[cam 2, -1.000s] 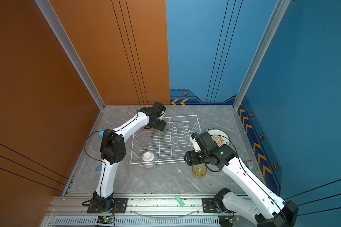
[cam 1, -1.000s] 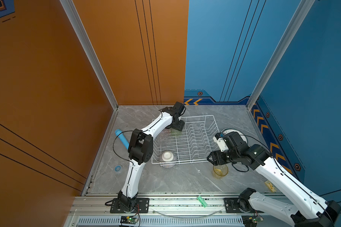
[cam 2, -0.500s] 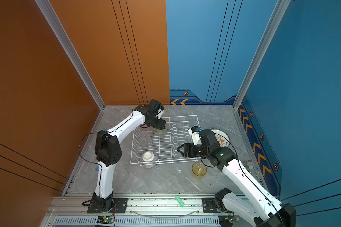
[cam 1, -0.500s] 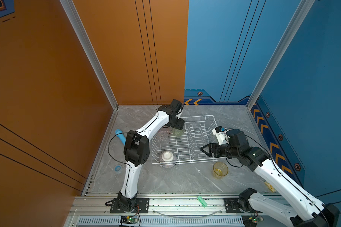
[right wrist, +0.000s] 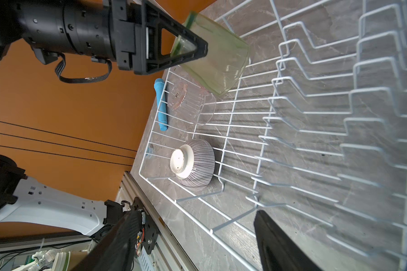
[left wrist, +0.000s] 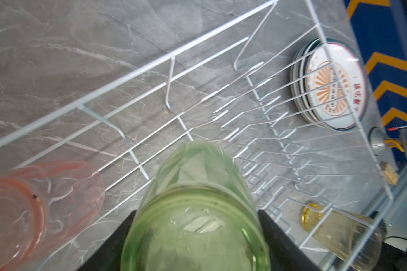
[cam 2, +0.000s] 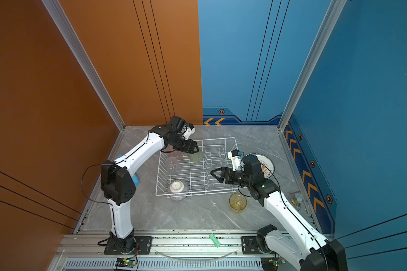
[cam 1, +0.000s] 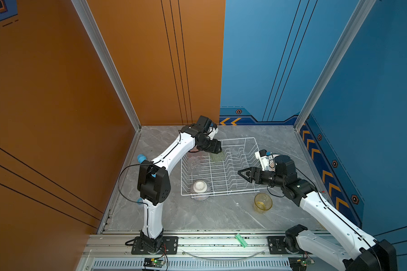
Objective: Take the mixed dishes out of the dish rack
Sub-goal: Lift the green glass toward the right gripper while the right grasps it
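- Green tumbler point(cam 1: 217, 156) is clamped in the left end effector point(cam 1: 218, 150), with the jaws closed across its base end, over the far-left part of the rack point(cam 1: 240, 139)
- Its long axis carries on from the jaws: base at the wrist, mouth tipped down and away toward the plate slots. It is tilted, not upright, and I cannot tell whether the mouth is clear of the wires
- Likely next: hand it over to the right end effector
- Right end effector point(cam 1: 239, 173) hangs over the rack's right half, jaws wide apart and empty, pointing left across the wires
- Bowl point(cam 1: 200, 187) lies upside down in the near-left corner, ahead of those open jaws and nearer the robot
- Pink tumbler point(left wrist: 45, 187) and clear tumbler point(cam 2: 173, 163) sit in the rack's left end
- Yellow tumbler point(cam 1: 263, 203) and the stacked plates point(cam 2: 267, 162) are already out on the table point(cam 1: 221, 211)
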### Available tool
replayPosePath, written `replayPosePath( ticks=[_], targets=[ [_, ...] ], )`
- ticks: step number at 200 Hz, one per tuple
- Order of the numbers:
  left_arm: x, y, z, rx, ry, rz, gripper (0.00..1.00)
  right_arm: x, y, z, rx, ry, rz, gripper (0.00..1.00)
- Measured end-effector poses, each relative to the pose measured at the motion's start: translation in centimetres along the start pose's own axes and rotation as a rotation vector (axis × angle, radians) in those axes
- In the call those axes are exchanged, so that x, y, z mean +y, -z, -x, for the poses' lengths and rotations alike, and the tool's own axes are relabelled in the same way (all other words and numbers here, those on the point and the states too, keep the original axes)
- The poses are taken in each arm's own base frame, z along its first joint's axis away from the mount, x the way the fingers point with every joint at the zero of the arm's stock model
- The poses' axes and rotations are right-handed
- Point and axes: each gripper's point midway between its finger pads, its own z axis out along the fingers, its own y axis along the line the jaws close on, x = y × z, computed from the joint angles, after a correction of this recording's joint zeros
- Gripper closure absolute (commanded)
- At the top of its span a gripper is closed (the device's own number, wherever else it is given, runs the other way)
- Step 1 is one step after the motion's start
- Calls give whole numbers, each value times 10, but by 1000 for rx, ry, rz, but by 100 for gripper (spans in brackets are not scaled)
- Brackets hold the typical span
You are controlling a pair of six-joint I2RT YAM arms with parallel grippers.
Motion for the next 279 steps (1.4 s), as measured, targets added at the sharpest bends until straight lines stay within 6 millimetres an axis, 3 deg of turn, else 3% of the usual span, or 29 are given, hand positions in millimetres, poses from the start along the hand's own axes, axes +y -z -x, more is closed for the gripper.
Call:
replayPosePath(
  ticks=[52,107,235,279],
  targets=[
    [-39,36,3,-101,26,-212,44,7,-7,12,-44,-42,128,36],
    [-76,54,4,-174,64,-450,46,25,-6,31,-107,-18,224,40],
    [-113,74,10,-247,75,-666,48,44,-1,72,-215,27,331,44],
    [-122,77,11,-251,70,-700,48,54,0,85,-241,37,375,52]
  ],
)
